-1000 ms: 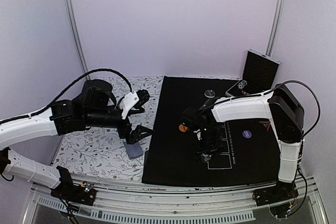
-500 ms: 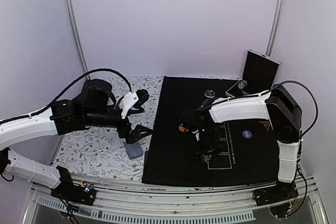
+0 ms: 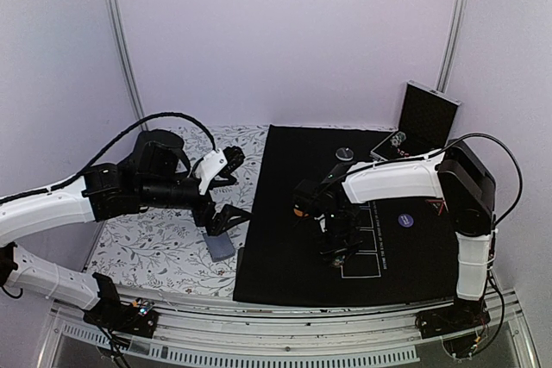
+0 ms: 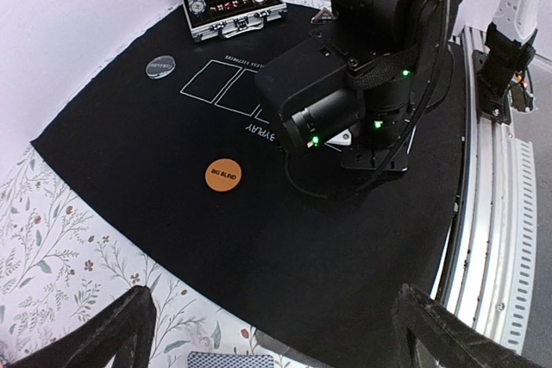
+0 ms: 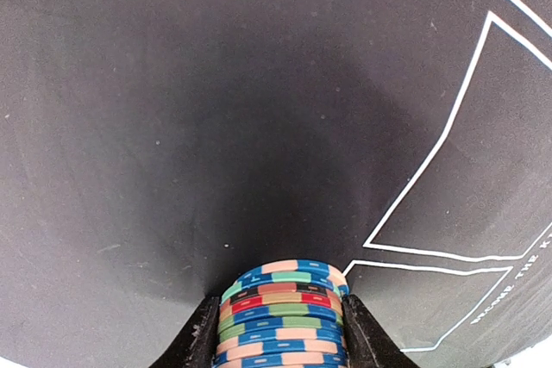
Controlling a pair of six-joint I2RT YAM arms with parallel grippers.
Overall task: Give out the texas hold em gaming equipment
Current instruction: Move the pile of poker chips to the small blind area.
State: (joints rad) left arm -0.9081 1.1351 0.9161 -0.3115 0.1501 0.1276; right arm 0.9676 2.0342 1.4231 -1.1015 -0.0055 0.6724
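My right gripper (image 3: 335, 252) is shut on a stack of striped poker chips (image 5: 281, 316), held low over the black mat (image 3: 285, 273) beside the white card outlines (image 5: 448, 152). My left gripper (image 3: 226, 220) is open and empty, just above a grey-blue-backed deck of cards (image 3: 220, 247) on the floral cloth; the deck's edge also shows in the left wrist view (image 4: 235, 359). An orange button disc (image 4: 222, 176) lies on the mat close to the right arm. A silver disc (image 3: 344, 153), a purple disc (image 3: 404, 221) and a red triangle marker (image 3: 434, 206) lie on the mat.
An open silver-edged case (image 3: 424, 118) stands at the back right with more chips (image 4: 197, 3) in it. The floral cloth (image 3: 147, 247) covers the left side. The right arm (image 4: 362, 66) looms over the mat's middle. A metal rail (image 3: 302, 333) runs along the near edge.
My right arm has shifted slightly left with the chip stack still in its grip. The left arm has not moved.
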